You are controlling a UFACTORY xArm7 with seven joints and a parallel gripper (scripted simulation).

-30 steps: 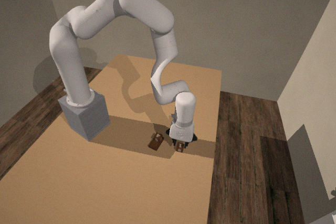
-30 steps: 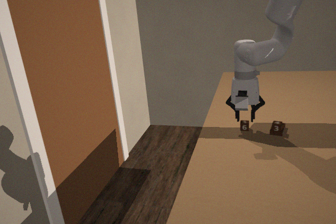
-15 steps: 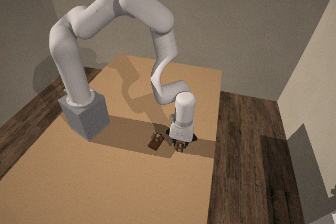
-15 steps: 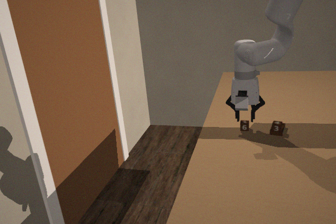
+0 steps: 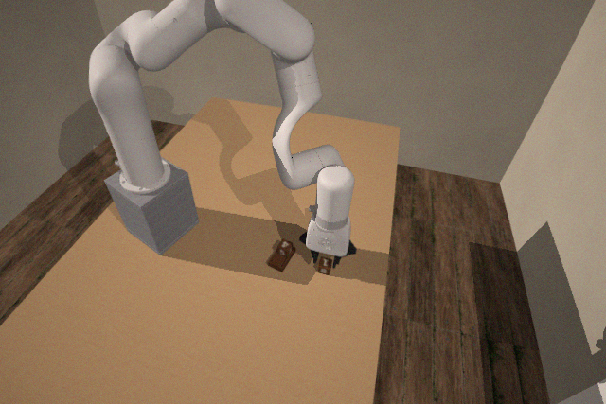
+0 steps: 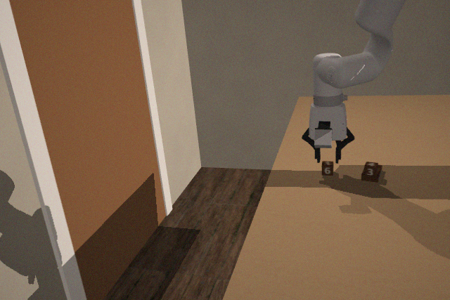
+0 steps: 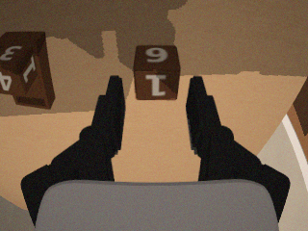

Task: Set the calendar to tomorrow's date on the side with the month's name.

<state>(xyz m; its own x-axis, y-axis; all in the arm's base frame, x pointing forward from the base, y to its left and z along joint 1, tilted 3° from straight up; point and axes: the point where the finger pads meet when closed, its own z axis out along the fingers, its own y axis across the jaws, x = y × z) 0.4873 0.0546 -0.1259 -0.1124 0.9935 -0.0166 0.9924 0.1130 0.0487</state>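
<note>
The step in hand looks like picking up the loose cube (image 7: 156, 72), which shows 6 and 1 and sits alone on the worktop (image 5: 195, 331), apart from the tray (image 7: 26, 67); the gripper (image 7: 156, 99) hangs half-open just above it, holding nothing, and next should descend to straddle and close

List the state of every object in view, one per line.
gripper: open, holding nothing, poised above the loose cube
loose cube: alone on the table, outside the tray, 6 facing the exterior camera, 1 on top
tray: flat on the table, one cube in it
cube in tray: shows a 3
</note>
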